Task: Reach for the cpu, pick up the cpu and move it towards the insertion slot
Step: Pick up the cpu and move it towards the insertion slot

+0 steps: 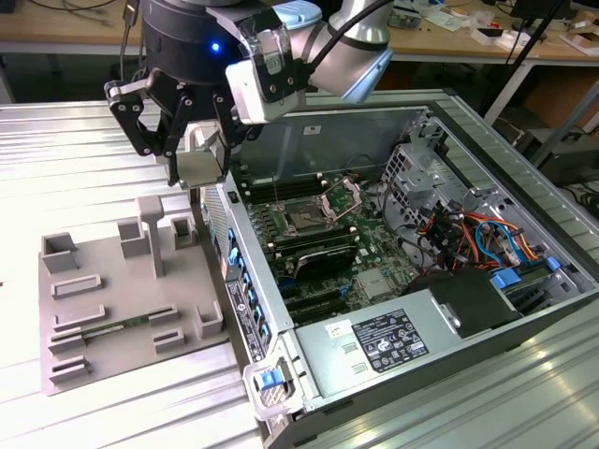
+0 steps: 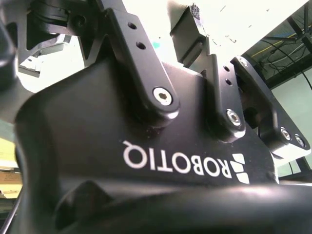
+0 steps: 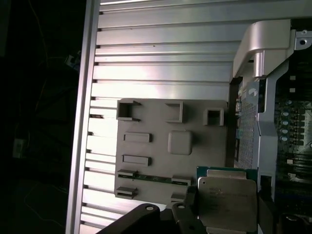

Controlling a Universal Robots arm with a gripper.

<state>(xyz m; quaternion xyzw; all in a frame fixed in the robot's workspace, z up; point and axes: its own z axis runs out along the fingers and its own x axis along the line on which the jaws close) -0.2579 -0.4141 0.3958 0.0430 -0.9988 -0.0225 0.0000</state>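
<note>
Cpu (image 3: 227, 204), silvery square on green edge, held by gripper (image 1: 198, 168).

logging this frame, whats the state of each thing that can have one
gripper: shut on the cpu, raised beside the computer case
cpu: held, lifted off the grey tray
grey tray: flat on the table, memory stick lying in it
socket: frame open, nothing in it
computer case: side open

Exterior view overlooks the grey tray (image 1: 122, 299), shared with first wrist view.
</note>
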